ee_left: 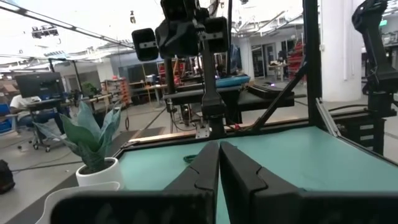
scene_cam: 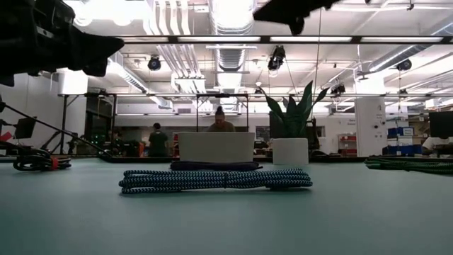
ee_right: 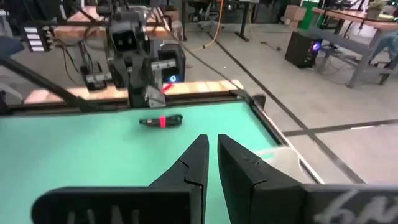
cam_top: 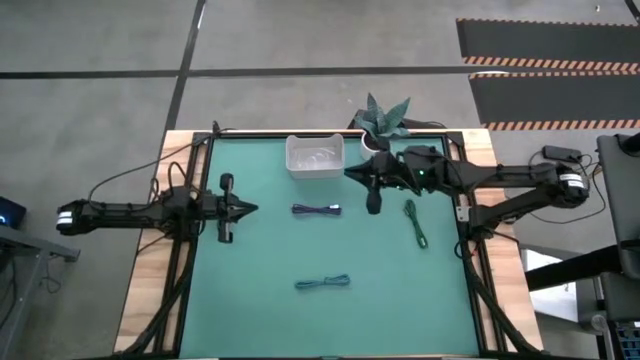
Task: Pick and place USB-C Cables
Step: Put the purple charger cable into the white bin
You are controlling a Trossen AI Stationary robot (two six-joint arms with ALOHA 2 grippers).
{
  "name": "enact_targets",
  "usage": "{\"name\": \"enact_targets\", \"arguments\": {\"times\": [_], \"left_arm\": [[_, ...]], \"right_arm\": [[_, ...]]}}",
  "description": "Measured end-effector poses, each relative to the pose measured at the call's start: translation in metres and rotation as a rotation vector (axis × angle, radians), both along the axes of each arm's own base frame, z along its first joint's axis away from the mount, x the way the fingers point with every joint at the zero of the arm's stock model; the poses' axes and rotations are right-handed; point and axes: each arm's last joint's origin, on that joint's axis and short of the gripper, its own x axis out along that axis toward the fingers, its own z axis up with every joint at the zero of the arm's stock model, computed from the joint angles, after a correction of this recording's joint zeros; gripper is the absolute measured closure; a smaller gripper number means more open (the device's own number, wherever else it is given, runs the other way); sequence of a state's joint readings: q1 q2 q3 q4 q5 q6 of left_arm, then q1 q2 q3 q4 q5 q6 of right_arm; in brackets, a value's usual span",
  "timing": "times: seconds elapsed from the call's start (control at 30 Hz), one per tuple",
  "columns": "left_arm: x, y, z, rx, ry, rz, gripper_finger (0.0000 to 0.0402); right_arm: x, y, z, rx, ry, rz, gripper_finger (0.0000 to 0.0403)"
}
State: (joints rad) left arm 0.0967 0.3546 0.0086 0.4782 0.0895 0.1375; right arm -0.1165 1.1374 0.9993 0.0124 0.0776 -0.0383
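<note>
Three cable bundles lie flat on the green mat. The dark blue one [cam_top: 317, 209] is at the middle, the green one [cam_top: 416, 222] toward the right edge, and the teal-blue one [cam_top: 322, 283] nearer the front. The low view has the teal-blue cable [scene_cam: 216, 179] in front, the dark blue cable [scene_cam: 216, 166] behind it, and the green cable [scene_cam: 410, 164] at the right. My left gripper [cam_top: 248, 208] hangs shut above the mat, left of the dark blue cable. My right gripper [cam_top: 350, 172] hangs shut above the mat, beside the white bin, its fingers [ee_right: 202, 155] empty.
A white bin [cam_top: 315, 155] stands at the far middle of the mat, with a potted plant [cam_top: 385, 120] behind it to the right. A black wire coil with a red band [ee_right: 160, 121] lies near the left arm. People sit in the room beyond the table.
</note>
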Motion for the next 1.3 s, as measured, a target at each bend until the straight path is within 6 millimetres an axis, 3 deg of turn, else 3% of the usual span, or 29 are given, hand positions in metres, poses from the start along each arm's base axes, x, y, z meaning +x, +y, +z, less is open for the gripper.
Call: {"name": "enact_targets", "arguments": {"times": [0.3, 0.6, 1.3], "left_arm": [[0.0, 0.0, 0.001, 0.0, -0.008, 0.0, 0.0402], [-0.001, 0.0, 0.005, 0.002, -0.06, -0.001, 0.0402], [-0.003, 0.0, 0.015, -0.013, -0.148, -0.005, 0.0402]], "right_arm": [[0.051, -0.006, 0.018, 0.002, 0.231, 0.008, 0.0376], [0.092, -0.012, 0.018, 0.016, 0.432, 0.015, 0.0376], [0.154, -0.017, -0.023, 0.092, 0.919, 0.045, 0.0376]]}}
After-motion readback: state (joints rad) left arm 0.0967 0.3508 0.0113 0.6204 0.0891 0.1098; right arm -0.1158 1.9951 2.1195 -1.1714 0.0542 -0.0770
